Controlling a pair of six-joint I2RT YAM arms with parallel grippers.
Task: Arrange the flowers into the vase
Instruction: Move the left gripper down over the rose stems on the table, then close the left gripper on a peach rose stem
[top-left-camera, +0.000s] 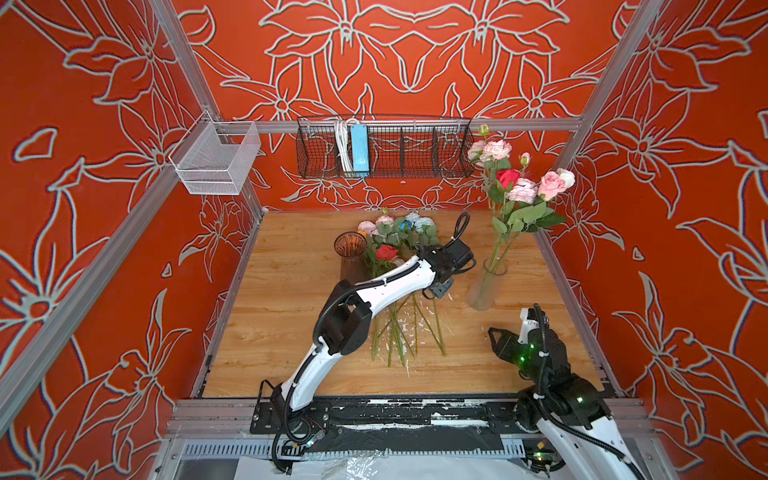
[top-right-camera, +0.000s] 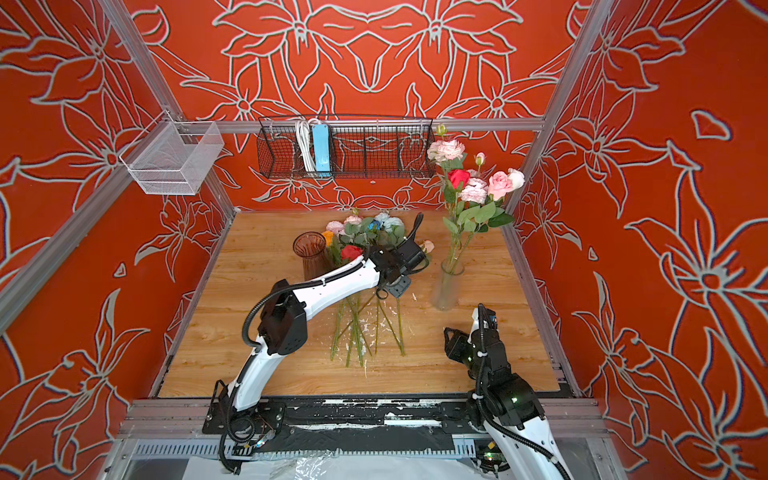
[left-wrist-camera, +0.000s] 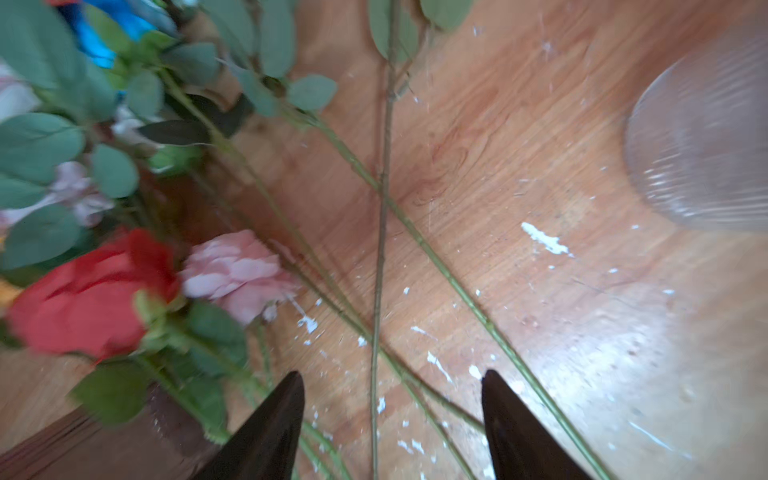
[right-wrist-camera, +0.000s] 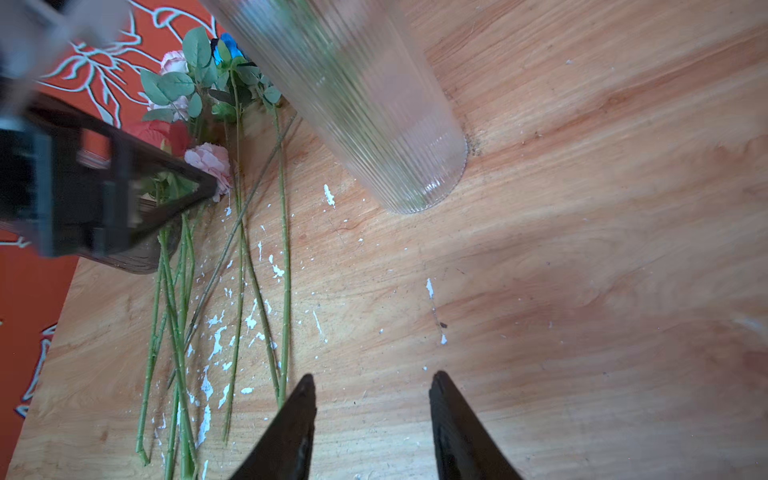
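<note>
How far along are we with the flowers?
Done: several flowers stand in the clear vase. In hand: nothing; the left pincer hangs open over the stems on the table, the right pincer is open and empty. Left: the pile beside the brown vase.

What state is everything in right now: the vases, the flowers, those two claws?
clear vase: upright, holding a bunch of flowers.
brown vase: upright, nothing inside.
loose flowers: lying in a heap on the table.
left gripper: open, empty, over the loose flowers.
right gripper: open, empty.
</note>
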